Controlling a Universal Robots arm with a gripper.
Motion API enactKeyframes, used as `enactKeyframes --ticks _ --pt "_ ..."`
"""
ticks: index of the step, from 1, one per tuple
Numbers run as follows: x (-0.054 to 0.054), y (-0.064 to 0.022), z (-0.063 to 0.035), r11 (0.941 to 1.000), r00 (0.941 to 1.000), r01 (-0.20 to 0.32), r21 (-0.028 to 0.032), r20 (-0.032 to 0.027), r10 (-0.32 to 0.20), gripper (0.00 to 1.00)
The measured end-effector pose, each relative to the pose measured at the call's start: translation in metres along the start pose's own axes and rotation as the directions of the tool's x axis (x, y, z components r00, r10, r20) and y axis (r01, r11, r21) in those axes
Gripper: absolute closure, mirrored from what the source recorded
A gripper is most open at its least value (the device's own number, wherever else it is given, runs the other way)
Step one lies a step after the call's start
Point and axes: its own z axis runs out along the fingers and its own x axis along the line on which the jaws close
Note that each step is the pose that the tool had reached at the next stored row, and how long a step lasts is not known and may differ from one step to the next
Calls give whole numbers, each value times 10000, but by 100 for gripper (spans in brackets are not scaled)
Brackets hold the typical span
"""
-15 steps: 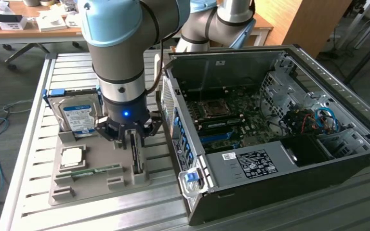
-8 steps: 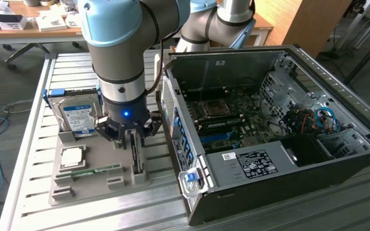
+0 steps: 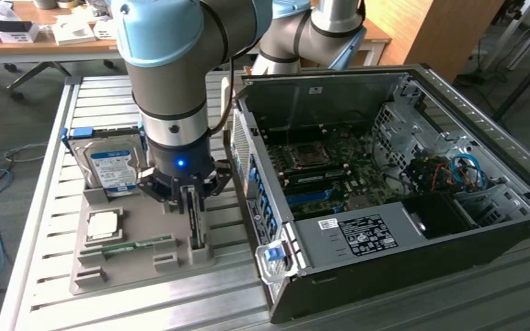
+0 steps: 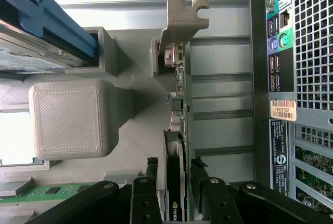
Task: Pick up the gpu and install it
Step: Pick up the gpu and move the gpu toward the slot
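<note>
The gpu (image 3: pixel 194 222) is a thin dark card standing on edge in a slot of the grey holder (image 3: pixel 136 269), just beside the open computer case (image 3: pixel 385 186). My gripper (image 3: pixel 190 201) is directly above it, pointing down. In the wrist view the gpu (image 4: pixel 179 104) runs away from me, with its grey metal bracket (image 4: pixel 182 18) at the far end. My gripper (image 4: pixel 176 172) straddles the card's near end, one black finger (image 4: pixel 152 169) on each side. A narrow gap shows between each finger and the card, so the gripper is open.
A silver hard drive (image 3: pixel 113 165) with a blue-white label stands at the back of the holder. A green memory stick (image 3: pixel 141 243) and a processor chip (image 3: pixel 102 225) lie in it. The case's rear panel (image 4: pixel 302 52) is close alongside the card.
</note>
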Motion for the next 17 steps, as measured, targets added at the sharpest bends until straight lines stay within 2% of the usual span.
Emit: enactKeyframes --ticks 14,16,17 --pt "-5 0 0 10000 10000 -1 0 0 1 61" --pt "-5 0 0 10000 10000 -1 0 0 1 63" --pt "-5 0 0 10000 10000 -1 0 0 1 69"
